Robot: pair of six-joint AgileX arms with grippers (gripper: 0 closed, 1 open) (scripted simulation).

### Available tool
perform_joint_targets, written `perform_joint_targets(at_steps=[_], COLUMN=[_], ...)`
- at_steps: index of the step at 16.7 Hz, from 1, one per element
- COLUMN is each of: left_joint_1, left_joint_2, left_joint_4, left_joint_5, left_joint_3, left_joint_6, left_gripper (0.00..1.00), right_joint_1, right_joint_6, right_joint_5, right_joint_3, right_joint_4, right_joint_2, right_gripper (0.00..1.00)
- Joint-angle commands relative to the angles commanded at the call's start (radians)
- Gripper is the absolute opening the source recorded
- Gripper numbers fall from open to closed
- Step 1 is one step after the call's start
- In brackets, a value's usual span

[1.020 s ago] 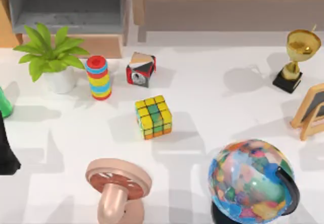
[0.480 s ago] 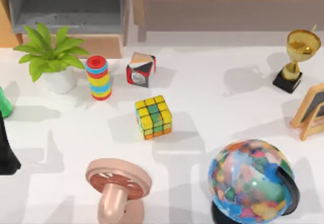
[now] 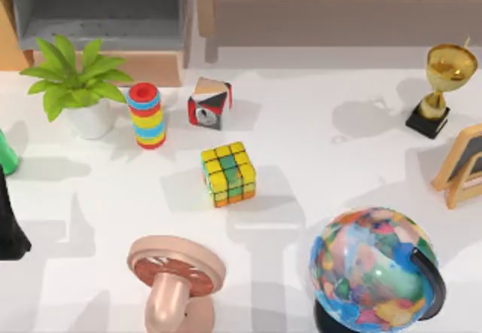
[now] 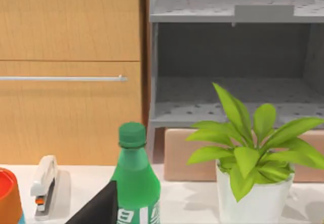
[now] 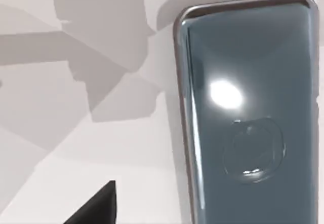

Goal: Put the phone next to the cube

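The cube [image 3: 228,173], with yellow, green and orange squares, stands near the middle of the table. The phone [image 5: 250,112], a glossy dark grey-blue slab, lies flat on the white table close under my right wrist camera. A black part of my right gripper [image 5: 96,206] hangs just above the table beside the phone's long edge, apart from it. My left arm [image 3: 9,224] is parked at the table's left edge, and a black part of its gripper [image 4: 96,209] shows in front of a green bottle [image 4: 134,183].
Around the cube stand a small red, black and white block [image 3: 209,103], a ring stack [image 3: 147,114], a potted plant [image 3: 75,84], a pink fan [image 3: 175,280], a globe [image 3: 373,269], a trophy [image 3: 440,84] and a wood-framed board [image 3: 463,163]. A stapler [image 4: 44,183] lies near the bottle.
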Motion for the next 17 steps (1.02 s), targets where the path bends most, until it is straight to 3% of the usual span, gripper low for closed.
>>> perform_joint_targets(at_steps=[7, 17], left_joint_1=[0.0, 0.0], left_joint_2=[0.0, 0.0], left_joint_4=[0.0, 0.0], left_joint_5=[0.0, 0.0], left_joint_3=[0.0, 0.0], left_joint_6=[0.0, 0.0], left_gripper=[1.0, 1.0], right_joint_1=[-0.077, -0.076], right_joint_6=[-0.182, -0.183], right_joint_5=[-0.005, -0.004], right_joint_3=[0.286, 0.241], right_joint_4=[-0.179, -0.098], right_joint_2=[0.347, 0.389], right_gripper=[1.0, 1.0])
